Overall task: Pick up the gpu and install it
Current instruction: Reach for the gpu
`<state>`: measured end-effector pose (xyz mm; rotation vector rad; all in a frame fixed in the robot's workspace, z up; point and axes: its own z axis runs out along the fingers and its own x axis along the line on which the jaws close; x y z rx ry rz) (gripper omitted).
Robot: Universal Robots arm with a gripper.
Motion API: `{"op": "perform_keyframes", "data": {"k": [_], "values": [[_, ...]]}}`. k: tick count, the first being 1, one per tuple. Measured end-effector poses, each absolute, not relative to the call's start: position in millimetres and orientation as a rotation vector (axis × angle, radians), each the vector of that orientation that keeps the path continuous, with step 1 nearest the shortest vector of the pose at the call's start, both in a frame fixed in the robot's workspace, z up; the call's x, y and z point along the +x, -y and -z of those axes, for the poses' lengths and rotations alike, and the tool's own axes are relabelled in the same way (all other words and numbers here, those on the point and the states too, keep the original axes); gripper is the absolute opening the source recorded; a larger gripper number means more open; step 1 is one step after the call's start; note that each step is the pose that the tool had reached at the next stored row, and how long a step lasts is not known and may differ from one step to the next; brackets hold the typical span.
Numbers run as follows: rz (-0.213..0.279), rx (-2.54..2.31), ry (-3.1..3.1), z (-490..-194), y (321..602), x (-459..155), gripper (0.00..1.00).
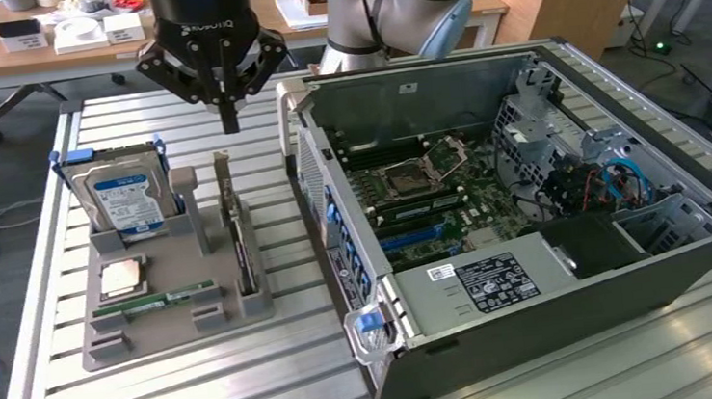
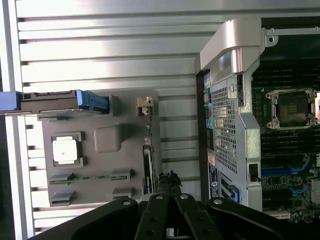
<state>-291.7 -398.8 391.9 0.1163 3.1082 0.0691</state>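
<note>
Hovering in the upper left of the exterior view: gripper (image 1: 230, 123), fingers (image 1: 228, 106) pressed together, seemingly on nothing. Just beneath it in the frame, standing on edge in the grey holder (image 1: 168, 337) on the bench (image 1: 218, 395): gpu (image 1: 244, 258), pale bracket end nearest the fingertips, untouched. Toward the exterior view's left, hard drive (image 1: 124, 196). Toward the exterior view's right, open computer case (image 1: 536, 338).
</note>
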Motion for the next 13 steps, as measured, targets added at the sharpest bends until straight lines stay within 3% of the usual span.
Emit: {"op": "perform_keyframes", "data": {"k": [13], "values": [[-0.069,0.116,-3.108,-391.9,398.8,-297.5,0.11]]}}
